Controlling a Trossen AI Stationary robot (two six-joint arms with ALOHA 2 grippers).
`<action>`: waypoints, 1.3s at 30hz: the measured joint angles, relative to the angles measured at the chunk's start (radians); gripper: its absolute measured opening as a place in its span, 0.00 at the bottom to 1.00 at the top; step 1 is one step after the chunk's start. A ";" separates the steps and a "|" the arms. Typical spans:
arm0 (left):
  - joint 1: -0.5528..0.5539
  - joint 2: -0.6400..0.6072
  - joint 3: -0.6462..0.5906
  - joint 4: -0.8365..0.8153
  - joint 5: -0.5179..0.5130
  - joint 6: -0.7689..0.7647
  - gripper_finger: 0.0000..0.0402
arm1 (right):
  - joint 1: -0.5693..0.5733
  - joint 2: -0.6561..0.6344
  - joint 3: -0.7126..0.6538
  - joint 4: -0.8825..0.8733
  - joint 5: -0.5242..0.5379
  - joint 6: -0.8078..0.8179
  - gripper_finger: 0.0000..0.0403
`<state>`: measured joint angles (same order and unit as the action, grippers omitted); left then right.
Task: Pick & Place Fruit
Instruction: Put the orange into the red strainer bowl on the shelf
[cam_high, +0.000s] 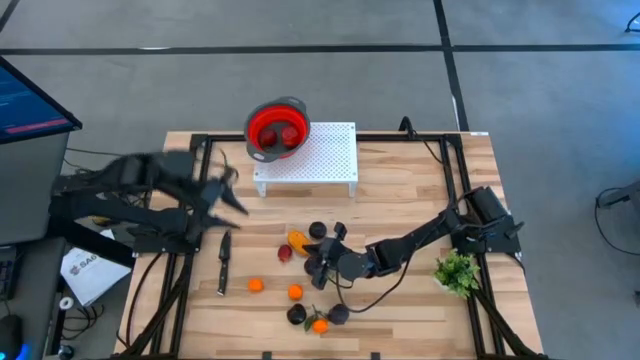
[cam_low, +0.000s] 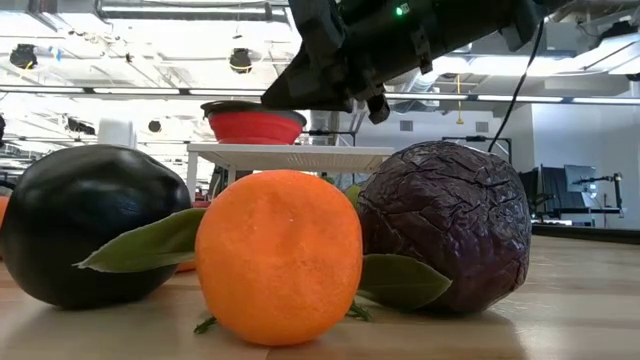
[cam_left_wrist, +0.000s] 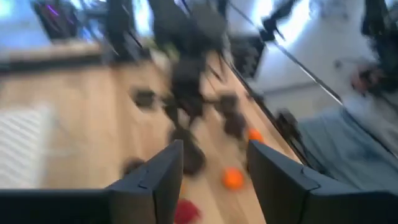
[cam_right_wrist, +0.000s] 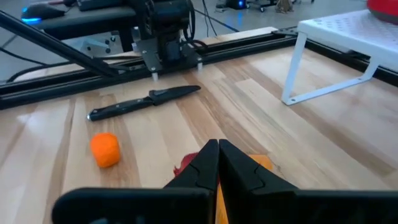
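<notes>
Small toy fruits lie on the wooden table: an oblong orange-yellow piece (cam_high: 298, 240), a red one (cam_high: 285, 253), orange balls (cam_high: 255, 285) (cam_high: 295, 292), and dark round ones (cam_high: 297, 315) (cam_high: 339, 315). In the low view a dark fruit (cam_low: 85, 225), an orange ball (cam_low: 278, 255) and a purple fruit (cam_low: 445, 225) sit close together on the table. My right gripper (cam_right_wrist: 217, 155) is shut and hovers over the red and orange-yellow pieces (cam_right_wrist: 261, 163). My left gripper (cam_left_wrist: 214, 174) is partly shut and raised near the table's left side (cam_high: 232, 200), apart from the fruit.
A red bowl with a grey rim (cam_high: 277, 128) stands on a white perforated rack (cam_high: 330, 155) at the far edge. A black knife (cam_high: 223, 265) lies left of the fruit. A green leafy sprig (cam_high: 457, 272) lies at the right. Black frame rails border the table.
</notes>
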<state>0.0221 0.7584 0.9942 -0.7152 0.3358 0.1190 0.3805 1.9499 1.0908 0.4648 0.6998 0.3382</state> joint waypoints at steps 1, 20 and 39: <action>-0.047 -0.015 -0.047 0.013 -0.025 -0.030 0.42 | 0.000 0.000 0.000 0.002 0.000 0.000 0.01; -0.444 0.100 -0.622 0.486 -0.183 -0.600 0.58 | 0.005 -0.001 0.000 0.046 0.000 -0.028 0.01; -0.606 0.465 -0.681 0.767 -0.406 -0.625 0.68 | 0.005 -0.001 0.000 0.045 -0.001 -0.031 0.01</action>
<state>-0.5841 1.2238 0.3130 0.0520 -0.0706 -0.5060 0.3855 1.9491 1.0908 0.5102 0.6991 0.3071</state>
